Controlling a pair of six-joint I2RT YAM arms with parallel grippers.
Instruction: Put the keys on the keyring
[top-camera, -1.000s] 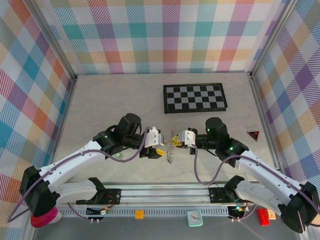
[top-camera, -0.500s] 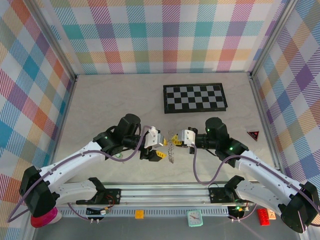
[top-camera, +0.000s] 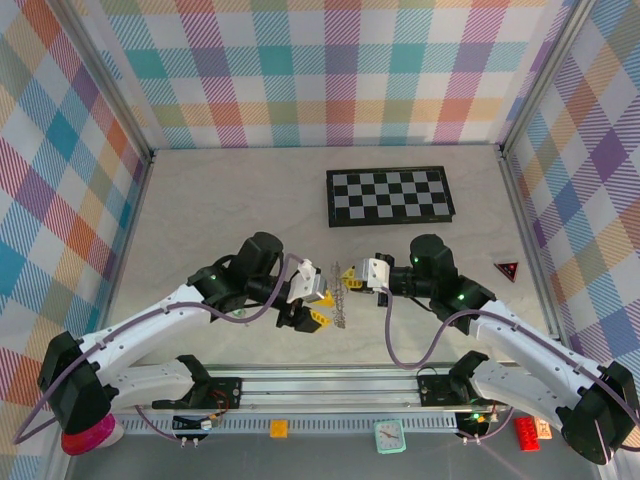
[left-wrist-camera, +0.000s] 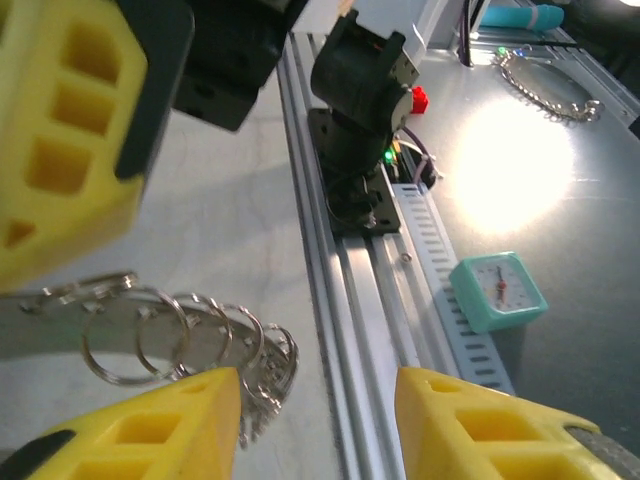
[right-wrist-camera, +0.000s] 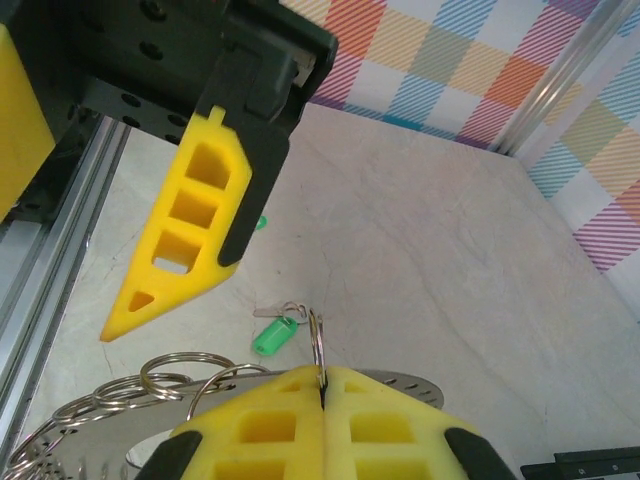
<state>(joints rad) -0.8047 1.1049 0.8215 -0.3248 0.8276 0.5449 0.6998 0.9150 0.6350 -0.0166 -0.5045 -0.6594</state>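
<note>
My right gripper (top-camera: 352, 275) (right-wrist-camera: 322, 380) is shut on a small split ring that stands up between its yellow fingers. That ring belongs to the keyring (top-camera: 340, 297) (right-wrist-camera: 120, 415), a flat grey metal ring carrying several wire loops, which hangs above the table. The keyring (left-wrist-camera: 180, 335) also shows in the left wrist view, just left of my open left gripper (top-camera: 316, 308) (left-wrist-camera: 320, 400), apart from its fingers. One green-headed key (right-wrist-camera: 272, 335) lies on the table beyond the right fingers. A second green bit (right-wrist-camera: 260, 222) peeks from behind the left gripper's finger (right-wrist-camera: 190, 225).
A black-and-white checkerboard (top-camera: 390, 196) lies at the back right. A red triangle (top-camera: 507, 269) sits at the right wall. The metal rail (left-wrist-camera: 350, 260) runs along the near edge, with a teal clock (left-wrist-camera: 498, 290) (top-camera: 388, 435) and small bricks beyond it.
My left gripper has drawn back toward the near edge and slightly left, away from the keyring. The keyring has swung and hangs narrower from the right gripper, which has stayed put.
</note>
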